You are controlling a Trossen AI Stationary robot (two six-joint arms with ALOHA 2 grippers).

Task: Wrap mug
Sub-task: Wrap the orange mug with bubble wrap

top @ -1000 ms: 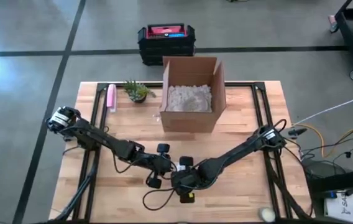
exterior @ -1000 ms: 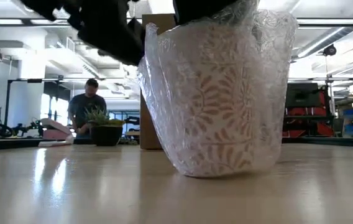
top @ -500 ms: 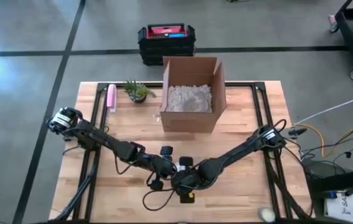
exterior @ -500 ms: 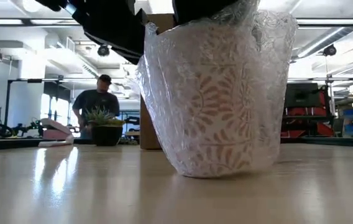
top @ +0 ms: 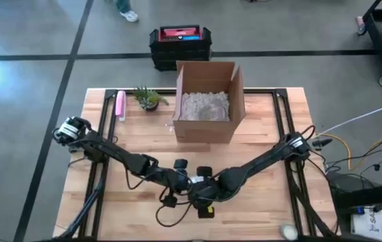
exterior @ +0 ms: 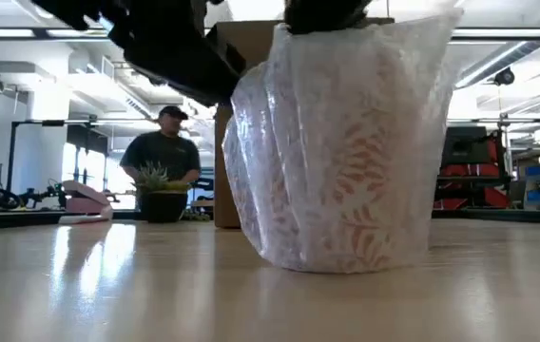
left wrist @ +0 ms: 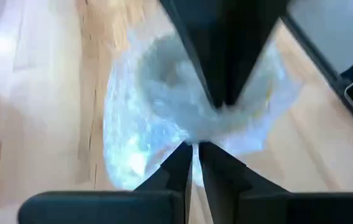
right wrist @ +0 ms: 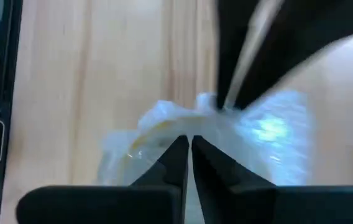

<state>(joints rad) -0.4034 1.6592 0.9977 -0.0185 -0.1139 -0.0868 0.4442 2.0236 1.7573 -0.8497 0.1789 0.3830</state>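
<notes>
Mug [exterior: 346,152] is seen standing upright on the table [top: 272,202], near its front edge and about midway across, with the long axis vertical and the mouth turned up. Bubble wrap [exterior: 279,180] has been drawn round the sides from base to rim and stands loose around the still open mouth, so the wrapping is judged to be mostly done; the top folds are yet to be tucked or pressed flat, and no tape or other fastening is shown. Which way the handle points cannot be told through the film. The left gripper [left wrist: 192,147] is held directly over the mug, its fingers [left wrist: 178,163] clenched on the loose wrap at the top. The right gripper [right wrist: 189,144] is brought in from the other side and is likewise pinched shut on the same wrap, so that both claws meet above the rim. Farther back on the table a cardboard box [top: 208,101] of pale filler is left open, presumably to receive the mug, with a small plant [top: 148,98] to its left. A person [exterior: 163,152] is seen in the room beyond the table.
</notes>
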